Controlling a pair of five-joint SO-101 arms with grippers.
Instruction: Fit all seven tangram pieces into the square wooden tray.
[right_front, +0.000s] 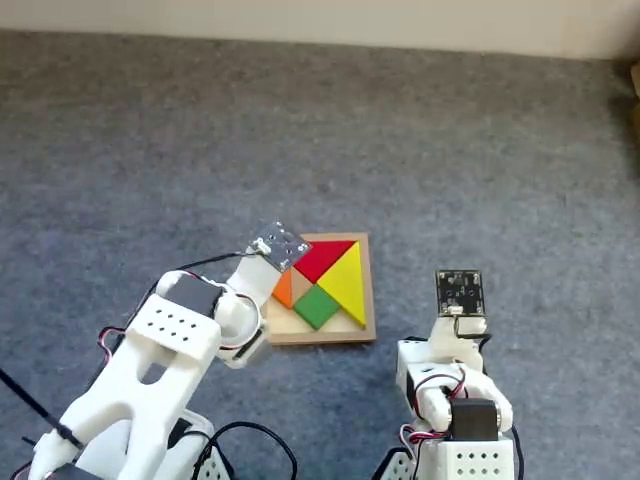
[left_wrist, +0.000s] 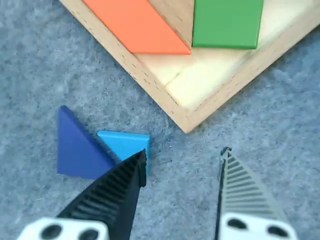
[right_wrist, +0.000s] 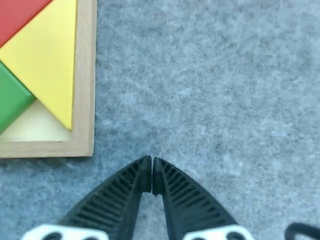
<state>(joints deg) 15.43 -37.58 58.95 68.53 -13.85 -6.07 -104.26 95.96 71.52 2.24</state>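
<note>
Looking down in the high view, the grey, felt-like counter (right_front: 150, 130) spreads wide around the square wooden tray (right_front: 371, 300), which lies near the front edge between the two arms. In it sit a red triangle (right_front: 325, 258), a yellow triangle (right_front: 350, 285), a green square (right_front: 316, 306) and an orange piece (right_front: 283, 290).

In the left wrist view, the left end effector (left_wrist: 184, 151) gapes wide just off a tray corner. Its dark finger (left_wrist: 117, 190) lies over, perhaps touching, a light blue triangle (left_wrist: 125, 142) beside a dark blue triangle (left_wrist: 75, 150) on the counter.

In the right wrist view, the right end effector (right_wrist: 152, 160) is pinched together, holding nothing, over bare counter beside the tray's edge.
</note>
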